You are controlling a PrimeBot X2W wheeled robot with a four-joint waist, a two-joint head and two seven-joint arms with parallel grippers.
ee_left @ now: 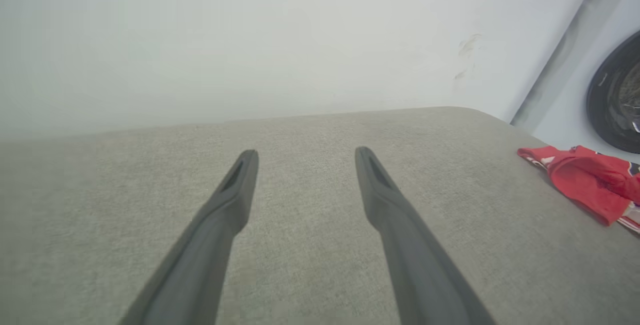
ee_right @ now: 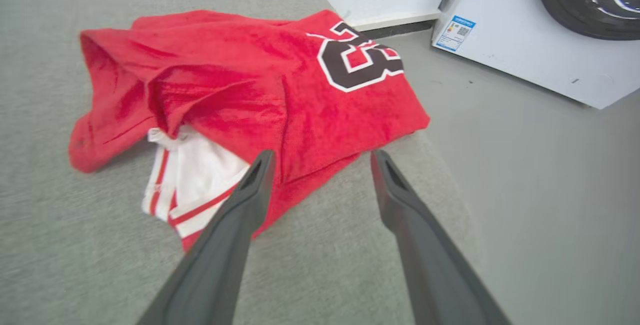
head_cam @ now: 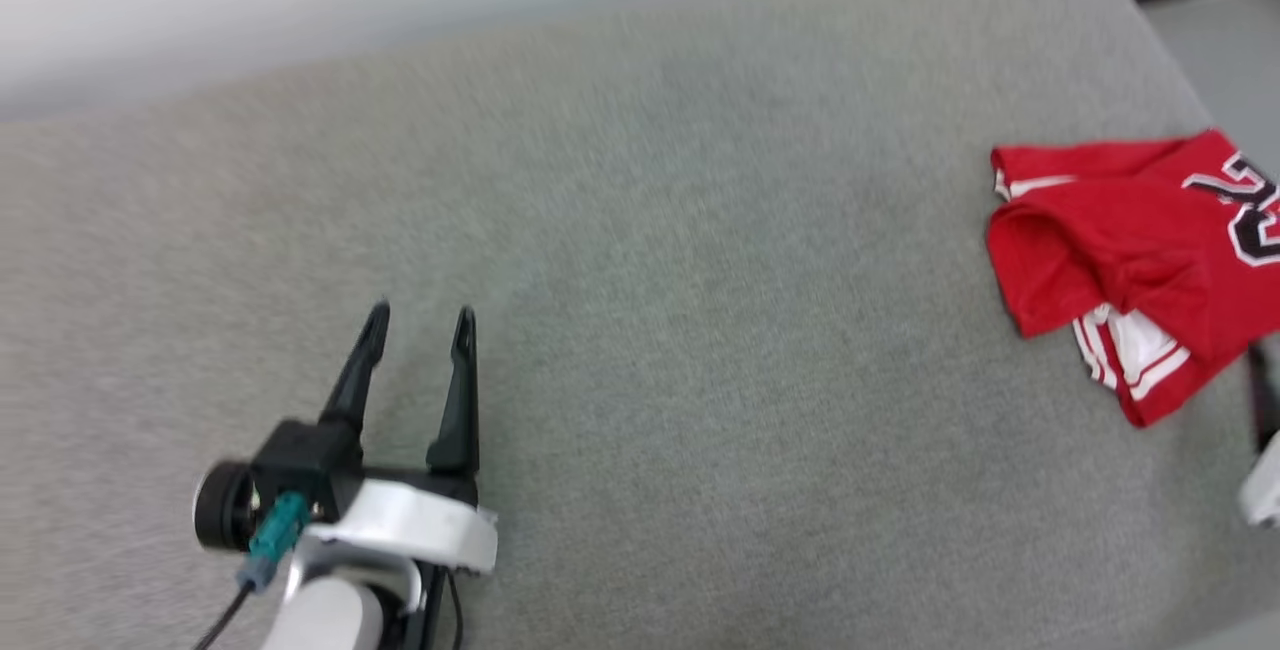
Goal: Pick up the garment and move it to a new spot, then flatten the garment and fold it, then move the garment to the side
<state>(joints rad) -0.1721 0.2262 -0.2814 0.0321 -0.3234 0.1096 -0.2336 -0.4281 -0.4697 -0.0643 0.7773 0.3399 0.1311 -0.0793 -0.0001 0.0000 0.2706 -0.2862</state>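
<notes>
Right tool (ee_right: 323, 154) closest to the lens, two dark fingers spread wide, nothing pinched between them, tips hanging just over the near edge of the garment (ee_right: 240, 80). Left tool (head_cam: 421, 312) same deal: spread apart, empty, moving over plain grey surface (head_cam: 700, 280), well away from the cloth.

Garment way over at the right-hand end of the surface, close to the rounded corner and right by the edge. Red, doubled over on itself in a loose bundle, black white-outlined number facing up, white striped panel poking out from underneath on the near side. Not spread flat, not a tidy fold either, one side puffed up like an open sleeve or hem.

Progress guess: looks a lot like the end of the job, folded-ish and shoved to the side, both tools off it. Could equally be a rumpled start, honestly can't rule that out from a single look. If finished, a sloppy fold; if not, flatten, fold and move aside all left to do.

Surface: grey woven fabric, padded-looking, rounded at the corner. Plain pale wall (ee_left: 250, 40) behind. Grey floor (ee_right: 525, 175) off the right end, with a white washing machine (ee_right: 500, 60) standing there, dark round door, small blue-and-white sticker (ee_right: 454, 32) on the front.
</notes>
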